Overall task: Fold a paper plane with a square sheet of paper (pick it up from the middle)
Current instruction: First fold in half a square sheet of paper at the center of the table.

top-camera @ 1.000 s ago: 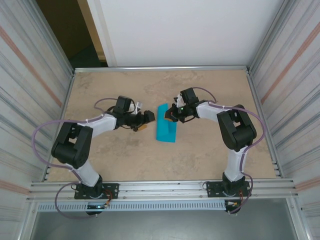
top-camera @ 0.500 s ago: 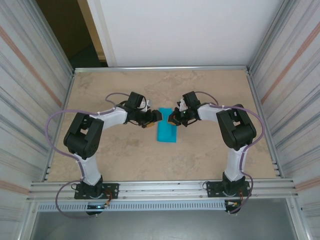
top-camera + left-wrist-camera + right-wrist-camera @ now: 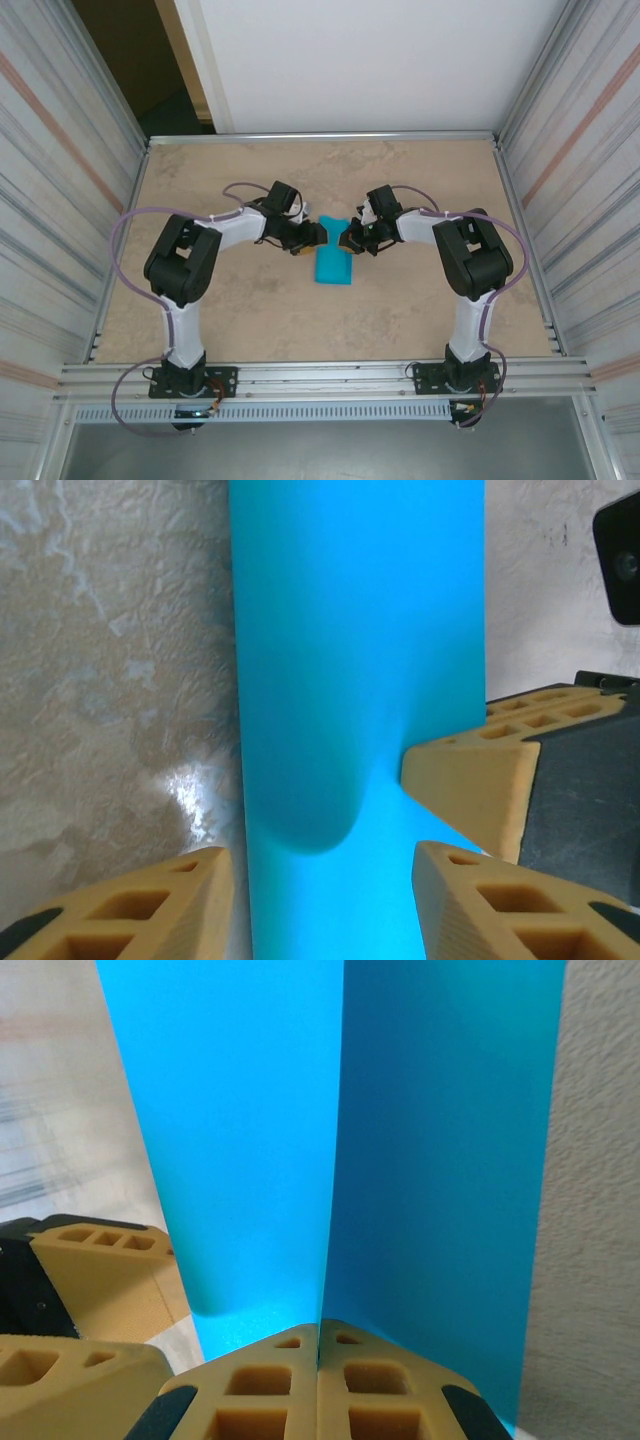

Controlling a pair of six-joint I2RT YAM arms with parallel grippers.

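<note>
From above, the folded blue sheet (image 3: 333, 266) lies mid-frame on the worktop (image 3: 420, 310). The left wrist view shows the left pincer (image 3: 320, 868) spread astride the strip. The right wrist view shows the right pincer (image 3: 320, 1335) pressed together, pinching its crease.

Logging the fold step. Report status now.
Right gripper shut on the folded paper sheet at its crease. Left gripper open, fingers straddling the sheet's far end. Right fingers close beside left's, tight clearance.
</note>
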